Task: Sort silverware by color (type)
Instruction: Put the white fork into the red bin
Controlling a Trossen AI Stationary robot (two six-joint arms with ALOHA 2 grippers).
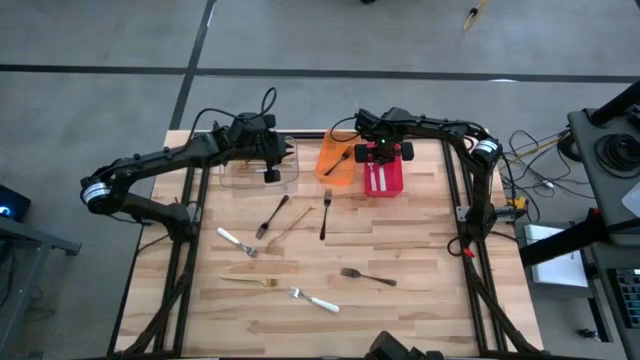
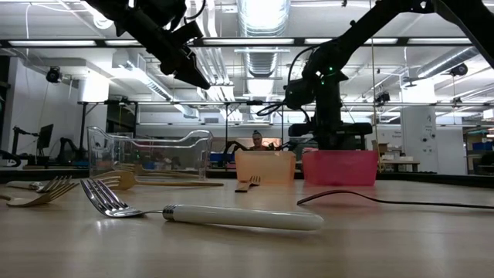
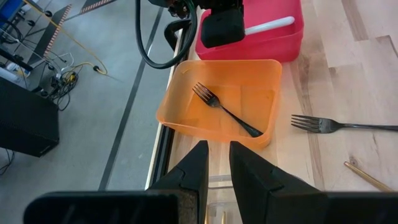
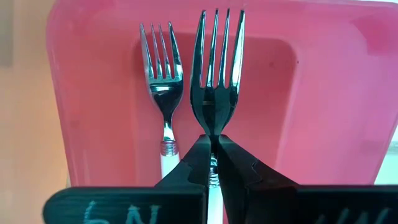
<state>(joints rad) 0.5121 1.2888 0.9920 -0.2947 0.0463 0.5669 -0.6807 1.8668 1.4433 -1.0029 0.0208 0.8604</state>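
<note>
Wooden table (image 1: 420, 250) carries three bins at the far edge: clear bin (image 1: 258, 172) toward the left corner, orange bin (image 1: 336, 162) mid-edge, red bin (image 1: 384, 176) beside it. Seven forks lie loose mid-table: black, gold, and silver with white handles (image 1: 315, 300).

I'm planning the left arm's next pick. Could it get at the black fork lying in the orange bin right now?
Probably yes: the black fork lies alone in the open orange bin, just ahead of the left gripper. The right gripper is busy over the red bin beside it, so clearance looks tight.
</note>
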